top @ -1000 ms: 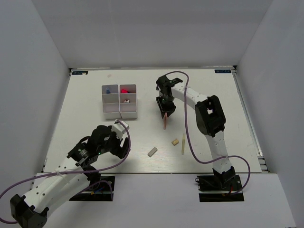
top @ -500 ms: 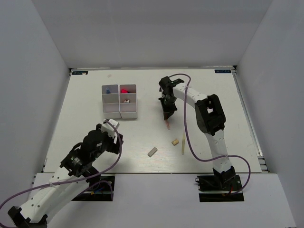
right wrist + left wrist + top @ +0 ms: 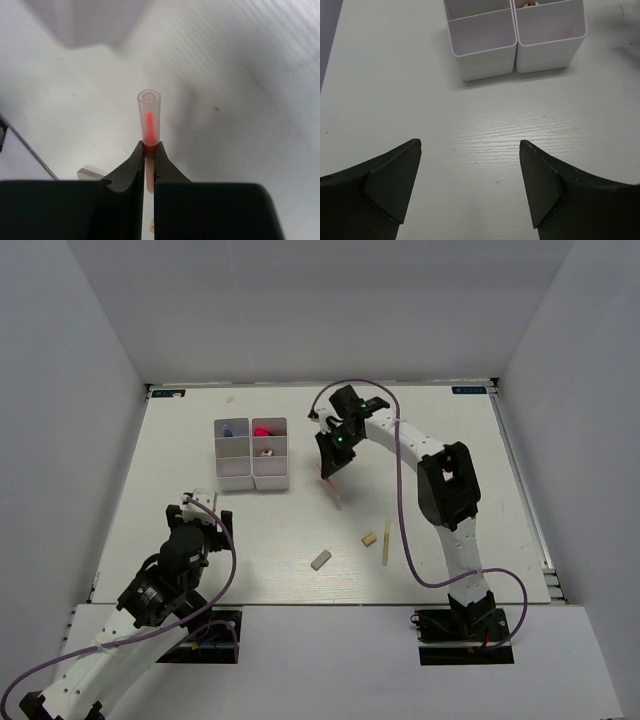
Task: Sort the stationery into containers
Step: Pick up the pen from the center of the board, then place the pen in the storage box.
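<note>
Right claw [image 3: 328, 465] clamped on pink tube [image 3: 335, 492], seemingly clear of the table [image 3: 450, 520], long axis crossing the tips at an angle; trays [image 3: 233, 481] just to its left. Left claw [image 3: 470, 170] spread wide, empty, on the trays' near side.

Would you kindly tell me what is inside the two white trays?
Left tray: a blue item in the far compartment. Right tray: a red item farthest, a small piece in the middle. The rest look empty, though walls hide some floor.
</note>
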